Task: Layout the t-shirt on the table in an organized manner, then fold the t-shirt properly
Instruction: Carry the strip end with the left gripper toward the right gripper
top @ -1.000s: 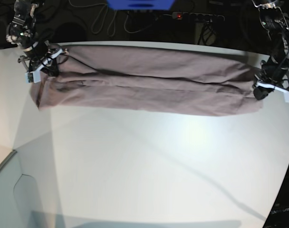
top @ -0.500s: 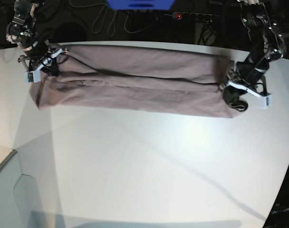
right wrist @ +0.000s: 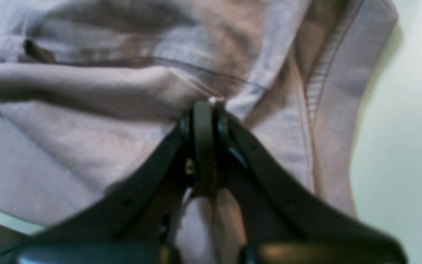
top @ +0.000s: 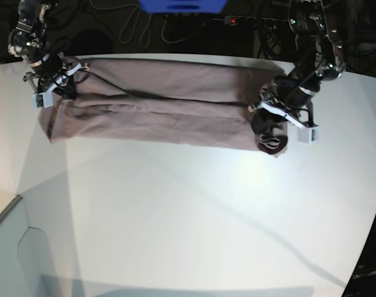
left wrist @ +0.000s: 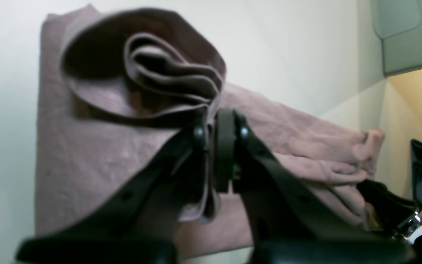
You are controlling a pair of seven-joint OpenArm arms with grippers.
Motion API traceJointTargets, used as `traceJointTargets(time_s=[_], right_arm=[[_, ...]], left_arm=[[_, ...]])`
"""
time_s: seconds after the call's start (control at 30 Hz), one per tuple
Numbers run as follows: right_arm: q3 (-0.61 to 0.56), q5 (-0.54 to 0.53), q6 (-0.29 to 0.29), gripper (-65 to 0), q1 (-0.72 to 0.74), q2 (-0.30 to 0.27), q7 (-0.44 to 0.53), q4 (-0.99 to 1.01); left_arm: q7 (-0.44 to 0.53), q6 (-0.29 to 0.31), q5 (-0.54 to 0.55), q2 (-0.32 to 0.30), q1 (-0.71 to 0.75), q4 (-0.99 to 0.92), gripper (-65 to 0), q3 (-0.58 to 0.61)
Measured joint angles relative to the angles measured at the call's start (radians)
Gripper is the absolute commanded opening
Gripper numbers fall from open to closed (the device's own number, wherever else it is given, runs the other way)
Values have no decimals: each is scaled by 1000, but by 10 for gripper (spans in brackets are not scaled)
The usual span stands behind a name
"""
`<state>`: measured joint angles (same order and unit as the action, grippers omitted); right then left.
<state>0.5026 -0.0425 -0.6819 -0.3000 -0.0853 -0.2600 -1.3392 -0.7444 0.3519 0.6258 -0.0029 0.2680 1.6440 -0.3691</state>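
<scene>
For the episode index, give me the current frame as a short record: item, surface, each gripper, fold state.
item: mauve-grey t-shirt, in a long strip
surface: white table
left gripper: jaws shut on the shirt's end
right gripper: jaws shut at the opposite end
fold state: partly folded; left-gripper end bunched into curled layers

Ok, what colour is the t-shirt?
Plain mauve-grey; the t-shirt shows best in the base view.
</scene>
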Motion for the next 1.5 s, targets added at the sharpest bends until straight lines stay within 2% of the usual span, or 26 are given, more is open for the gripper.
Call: traceJointTargets(time_s=[0.23, 0.53, 0.7, 0.87, 1.13, 1.5], right_arm=[[0, 0, 0, -650, 1, 0, 0, 0], [0, 0, -1, -650, 2, 0, -1, 0], [0, 0, 0, -650, 3, 0, -1, 0], [0, 0, 0, -650, 3, 0, -1, 0], [0, 0, 0, -650, 3, 0, -1, 0], [0, 0, 0, -650, 3, 0, 0, 0]], left_arm=[[4, 0, -3, 0, 0, 0, -649, 80], [8, -4, -4, -2, -7, -3, -649, 246], [14, -8, -89, 2, -45, -6, -649, 365], [4, -8, -136, 39, -47, -6, -649, 442], [6, -8, -232, 100, -58, -51, -649, 482], [6, -8, -228, 103, -90, -109, -649, 504]])
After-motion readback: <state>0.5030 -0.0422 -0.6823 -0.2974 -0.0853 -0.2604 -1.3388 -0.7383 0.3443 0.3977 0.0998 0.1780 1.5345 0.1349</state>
